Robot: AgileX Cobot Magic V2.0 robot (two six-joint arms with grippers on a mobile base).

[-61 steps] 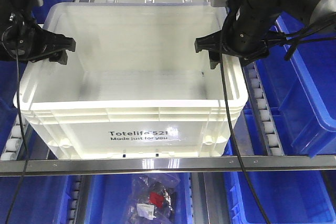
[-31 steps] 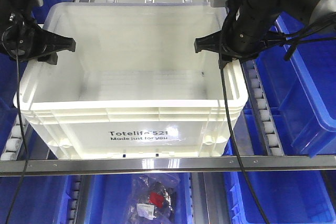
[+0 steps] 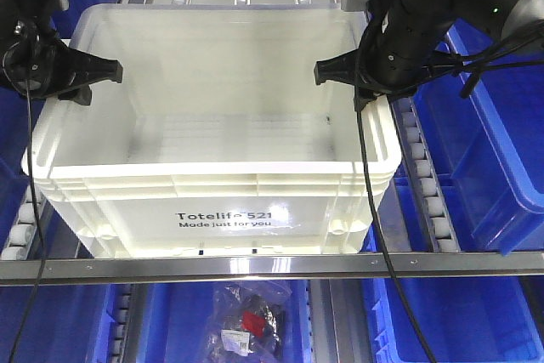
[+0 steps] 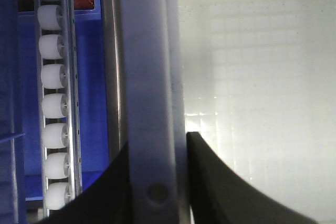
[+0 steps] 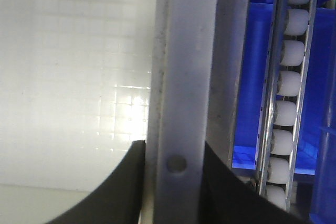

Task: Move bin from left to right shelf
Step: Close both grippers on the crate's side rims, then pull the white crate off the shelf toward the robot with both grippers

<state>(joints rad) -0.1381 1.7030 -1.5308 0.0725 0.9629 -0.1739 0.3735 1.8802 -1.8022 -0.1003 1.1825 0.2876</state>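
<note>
On the roller shelf: the bin [image 3: 221, 189], white and empty, stands on the roller tracks [image 3: 432, 206]; its front side is just behind the metal rail [image 3: 272, 266] at the front edge of the shelf.
Print: "Totelife 521 Made just for you", in black, on the front side of the bin.
Left gripper [image 3: 83, 82]: at the left rim of the bin, about halfway along this side; one black finger is inside the wall and one is outside.
Left wrist view: both fingers [image 4: 210, 182] lie tight against the two faces of the wall, so this pincer is clenched on the rim.
Right gripper [image 3: 350, 82]: at the right rim, opposite to the left one, also with the wall between its fingers.
Right wrist view: the fingers [image 5: 123, 187] touch the wall from both sides; this pincer grasps the rim too.
Blue bins [image 3: 497, 150]: beside the shelf on the right, some also on the left.
Lower level: a clear bag [image 3: 246, 320] with something red inside, under the front rail.
</note>
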